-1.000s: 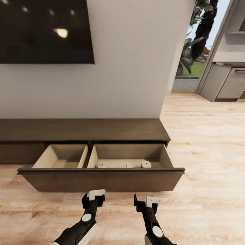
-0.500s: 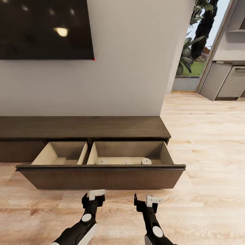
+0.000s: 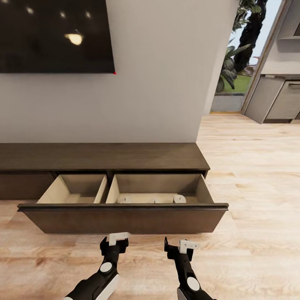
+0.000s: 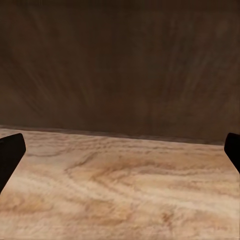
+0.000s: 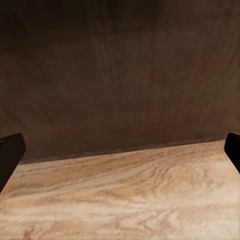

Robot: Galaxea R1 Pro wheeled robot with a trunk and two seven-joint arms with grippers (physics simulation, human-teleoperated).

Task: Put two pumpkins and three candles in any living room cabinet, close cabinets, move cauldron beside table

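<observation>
Candles [image 3: 179, 198]: three whitish stubs lying on the pale floor of the open drawer [image 3: 125, 218], right-hand compartment, close behind the drawer front; the rightmost shows clearest, the other two are half hidden by the front's top edge. Left-hand compartment looks bare as far as can be seen. Judged light, rigid, smooth; apt to roll if the drawer is shoved hard.

Drawer belongs to the cabinet [image 3: 100, 156], a long low dark brown unit against the white wall [image 3: 158, 83]. Drawer is pulled well out over the wood floor [image 3: 250, 200]. Front is a flat, handle-less, stiff panel; judged best handled by a flat push on its face w/ both grippers, approx. even either side of centre, so it does not rack.

Left gripper [image 3: 118, 237] and right gripper [image 3: 187, 245] hang low, just in front of the drawer front, not touching it. Left wrist view: dark fingertips [image 4: 10, 155] at opposite edges, spread wide, nothing between. Right wrist view: same, fingertips [image 5: 10, 152] spread, nothing held; both face the brown panel above the floor.

Above the cabinet: dark TV screen [image 3: 54, 35]. Right of the cabinet: doorway w/ greenery, grey kitchen units [image 3: 275, 100].

Judgement: next step likely closing the drawer.
</observation>
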